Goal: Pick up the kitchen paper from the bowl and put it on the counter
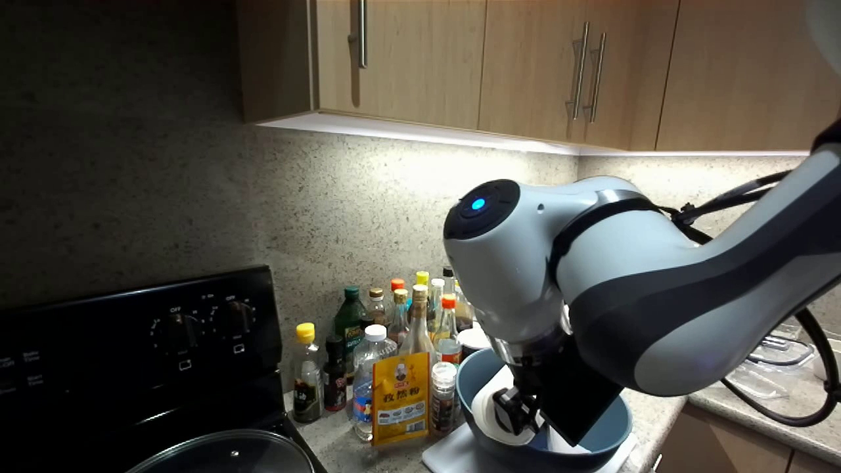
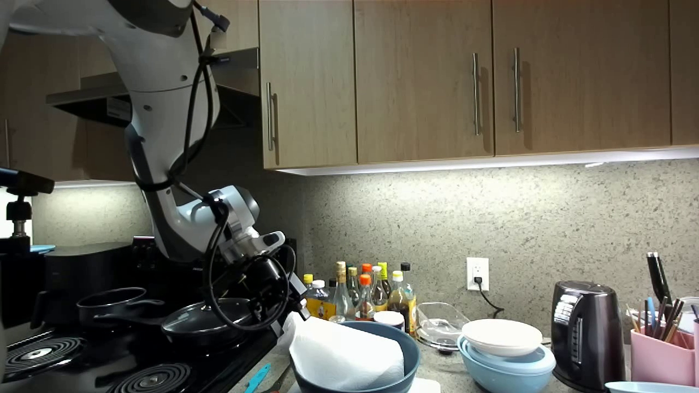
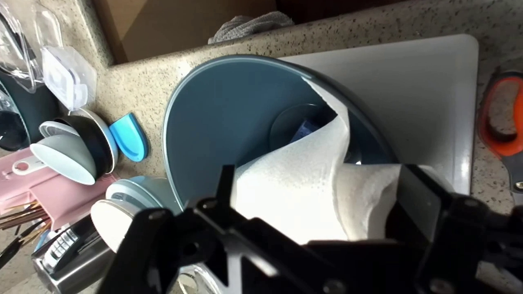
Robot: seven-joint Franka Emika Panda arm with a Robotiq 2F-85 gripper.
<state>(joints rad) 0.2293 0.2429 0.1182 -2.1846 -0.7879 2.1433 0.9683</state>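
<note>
Wrist view, from the left edge: a pink holder (image 3: 69, 196) with thin sticks (image 3: 22, 214), a clear plastic box (image 3: 67, 77), a dark electric kettle (image 3: 77, 261) and stacked white and light-blue bowls (image 3: 141, 190), with the speckled counter (image 3: 139, 90) showing around them. To their right sits the large blue-grey bowl (image 3: 212, 110), and the kitchen paper (image 3: 286, 200), a thick white roll, lies inside it with a loose sheet (image 3: 342, 116) running up to the rim. The gripper (image 3: 318, 175) is at the roll, its two fingers (image 3: 421, 200) well apart and paper filling the space between; whether they pinch it cannot be told. Past the bowl come a white cutting board (image 3: 433, 102), partly beneath it, and orange-handled scissors (image 3: 508, 150), cut off by the view's edge.

In an exterior view the order runs from the black stove (image 1: 118, 355) and a glass lid (image 1: 230, 456) to a cluster of sauce bottles (image 1: 415, 341), a yellow cumin-powder packet (image 1: 401, 401) in front of them, then the bowl, where a black fingertip hides part of the roll's round end; the robot arm (image 1: 591, 282) spans the right side. In an exterior view, the roll lies slanted, its left end (image 2: 317, 335) higher than its right.
</note>
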